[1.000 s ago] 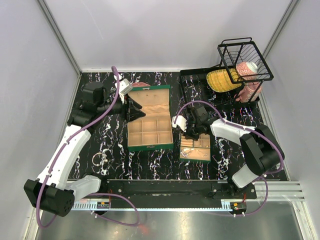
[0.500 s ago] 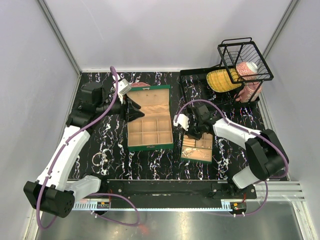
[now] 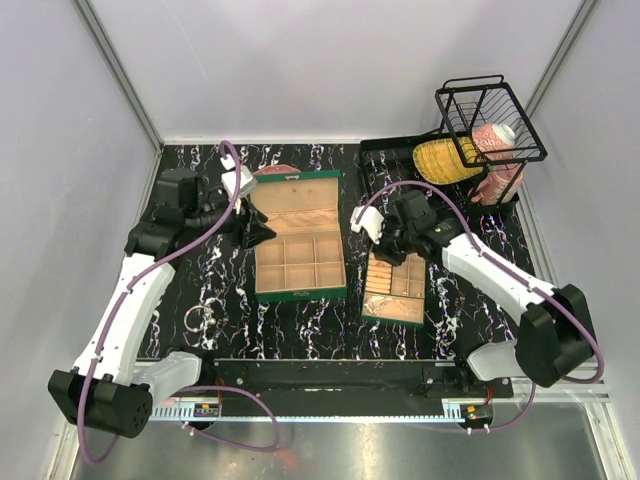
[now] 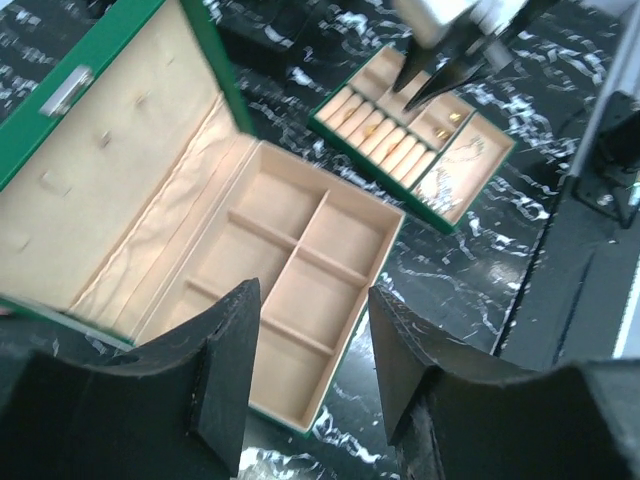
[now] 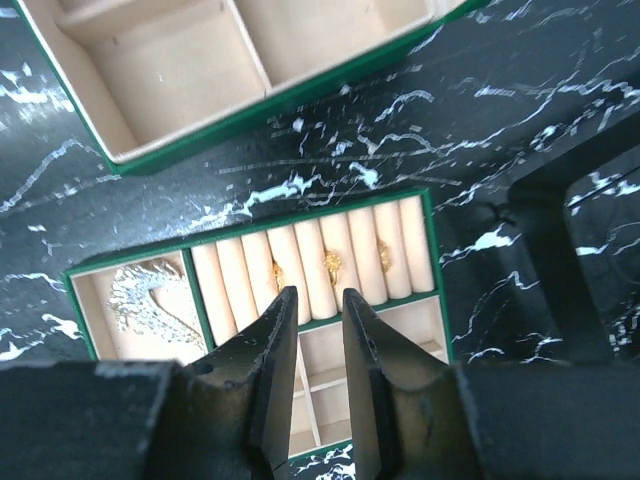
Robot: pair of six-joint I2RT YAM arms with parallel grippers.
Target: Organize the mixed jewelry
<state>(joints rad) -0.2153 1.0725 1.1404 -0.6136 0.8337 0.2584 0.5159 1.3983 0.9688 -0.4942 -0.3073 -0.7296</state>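
With gold rings [image 5: 332,262] seated in the tray [image 5: 300,220] at frame centre and a chain [image 5: 150,300] at its left, the right gripper [image 5: 318,300], fingers slightly parted and seemingly empty, could dislodge a ring if it dips; the left gripper [image 4: 312,290] hangs half-open, holding nothing.

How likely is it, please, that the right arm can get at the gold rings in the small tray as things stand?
Probably yes: the right arm holds its jaws slightly apart over the small tray, and the gold rings sit uncovered in its padded rolls right below, with nothing between.
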